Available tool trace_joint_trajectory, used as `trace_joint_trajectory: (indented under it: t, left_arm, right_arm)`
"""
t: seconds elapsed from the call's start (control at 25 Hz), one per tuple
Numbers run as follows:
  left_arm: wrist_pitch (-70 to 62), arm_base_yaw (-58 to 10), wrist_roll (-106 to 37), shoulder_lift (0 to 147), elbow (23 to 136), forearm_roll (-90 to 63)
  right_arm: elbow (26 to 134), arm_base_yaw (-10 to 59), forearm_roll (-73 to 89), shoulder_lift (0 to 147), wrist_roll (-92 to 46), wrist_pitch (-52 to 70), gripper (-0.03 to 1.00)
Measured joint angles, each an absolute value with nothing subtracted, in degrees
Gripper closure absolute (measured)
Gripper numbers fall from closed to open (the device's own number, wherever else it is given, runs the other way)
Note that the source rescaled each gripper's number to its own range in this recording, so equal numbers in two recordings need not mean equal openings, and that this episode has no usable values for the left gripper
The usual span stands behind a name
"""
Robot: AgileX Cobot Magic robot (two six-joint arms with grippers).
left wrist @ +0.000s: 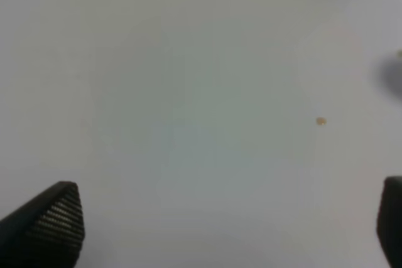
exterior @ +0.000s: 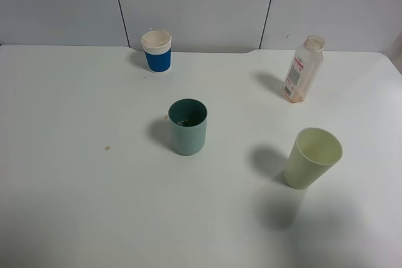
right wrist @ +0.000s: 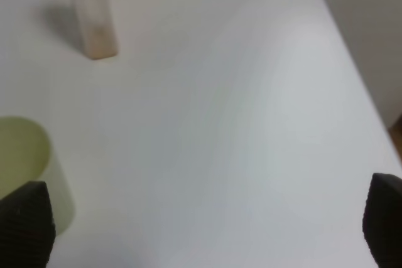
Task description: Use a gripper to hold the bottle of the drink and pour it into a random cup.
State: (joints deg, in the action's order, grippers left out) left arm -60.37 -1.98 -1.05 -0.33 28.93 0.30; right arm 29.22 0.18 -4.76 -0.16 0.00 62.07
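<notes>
The bottle of the drink (exterior: 303, 70) stands upright at the back right of the table, clear with a white-and-pink label and open neck; its lower body shows in the right wrist view (right wrist: 92, 14). The teal-green cup (exterior: 188, 126) stands upright near the table's middle. Neither arm shows in the exterior view. My left gripper (left wrist: 229, 227) is open and empty over bare table; its fingertips (left wrist: 53, 221) stand wide apart. My right gripper (right wrist: 204, 230) is open and empty, well short of the bottle, with one fingertip (right wrist: 25, 224) beside the pale cup.
A pale yellow-green tumbler (exterior: 311, 158) stands at the front right, also in the right wrist view (right wrist: 28, 161). A blue-sleeved white paper cup (exterior: 157, 51) stands at the back left. A small brown speck (exterior: 107, 149) lies on the white table (exterior: 75, 205). The table's right edge (right wrist: 361, 86) is close.
</notes>
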Motion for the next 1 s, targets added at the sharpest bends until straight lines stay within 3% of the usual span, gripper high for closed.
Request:
trace_joint_trajectory:
  t: [1.0]
  left_arm:
    - [-60.37, -1.98, -1.05, -0.33, 28.93, 0.3]
  right_arm:
    - [28.9, 0.18, -2.77, -0.16, -0.45, 61.52, -0.03]
